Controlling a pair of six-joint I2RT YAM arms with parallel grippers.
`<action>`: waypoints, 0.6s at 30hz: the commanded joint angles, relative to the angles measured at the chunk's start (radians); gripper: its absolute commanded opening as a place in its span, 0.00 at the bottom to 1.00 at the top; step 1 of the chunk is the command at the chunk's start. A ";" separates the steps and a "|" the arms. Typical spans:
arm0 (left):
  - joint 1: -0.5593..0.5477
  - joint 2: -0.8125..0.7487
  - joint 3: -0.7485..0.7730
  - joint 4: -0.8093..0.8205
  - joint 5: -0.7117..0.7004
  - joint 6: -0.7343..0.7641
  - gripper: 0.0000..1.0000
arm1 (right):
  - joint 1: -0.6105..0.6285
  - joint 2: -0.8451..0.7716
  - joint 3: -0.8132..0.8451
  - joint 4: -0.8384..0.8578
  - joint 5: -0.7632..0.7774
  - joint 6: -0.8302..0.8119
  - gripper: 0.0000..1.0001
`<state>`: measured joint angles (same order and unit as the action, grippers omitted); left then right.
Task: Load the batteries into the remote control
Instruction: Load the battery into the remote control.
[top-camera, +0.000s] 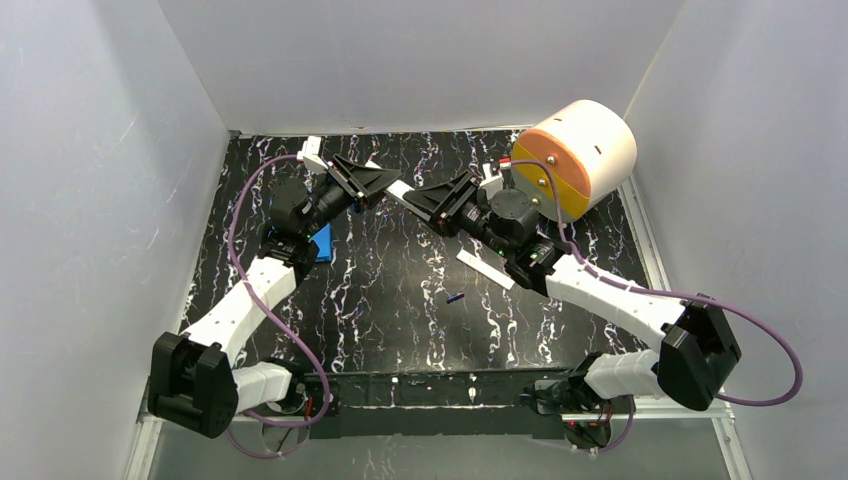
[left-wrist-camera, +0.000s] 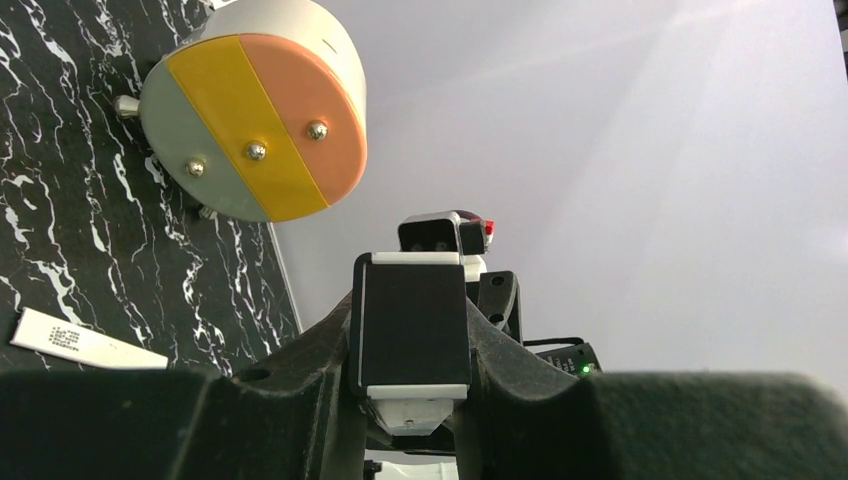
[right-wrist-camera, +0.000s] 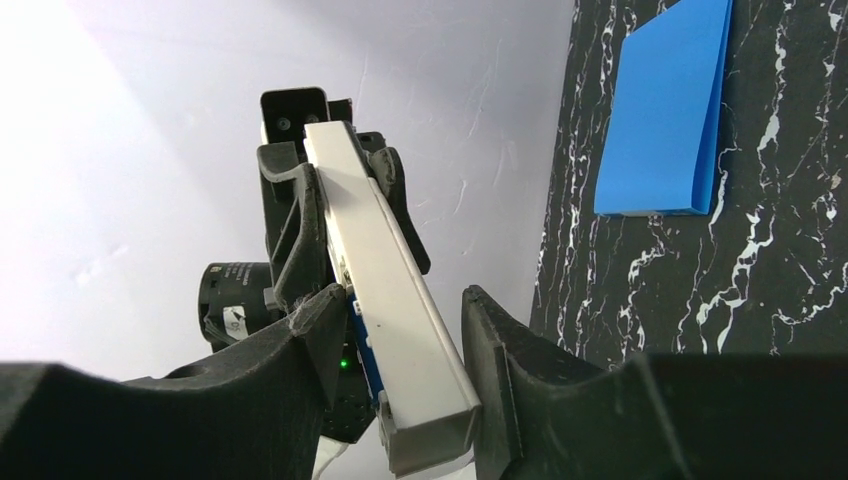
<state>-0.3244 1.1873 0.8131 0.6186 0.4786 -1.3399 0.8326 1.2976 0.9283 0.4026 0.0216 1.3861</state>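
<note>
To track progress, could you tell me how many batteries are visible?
2: one battery lies loose on the table between the arms; a second battery seems seated in the remote control. Others may be hidden.

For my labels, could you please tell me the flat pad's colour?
Blue; the pad shows best in right wrist view.

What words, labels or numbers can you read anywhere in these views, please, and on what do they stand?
None can be read.
White strip: small dark print, too small to read.
Sticker on the left arm's black joint: blurred, unreadable.
</note>
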 joint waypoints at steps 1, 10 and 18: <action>0.004 -0.049 0.013 0.041 -0.007 -0.053 0.01 | 0.001 -0.024 -0.037 0.053 -0.011 -0.009 0.51; 0.004 -0.047 -0.005 0.048 0.006 -0.059 0.01 | -0.015 -0.048 -0.037 0.130 0.022 -0.072 0.87; 0.005 -0.033 -0.028 0.049 0.014 -0.038 0.01 | -0.046 -0.124 -0.051 0.123 0.000 -0.144 0.93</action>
<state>-0.3237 1.1809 0.7914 0.6346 0.4812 -1.3895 0.7975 1.2240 0.8799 0.4763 0.0242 1.2942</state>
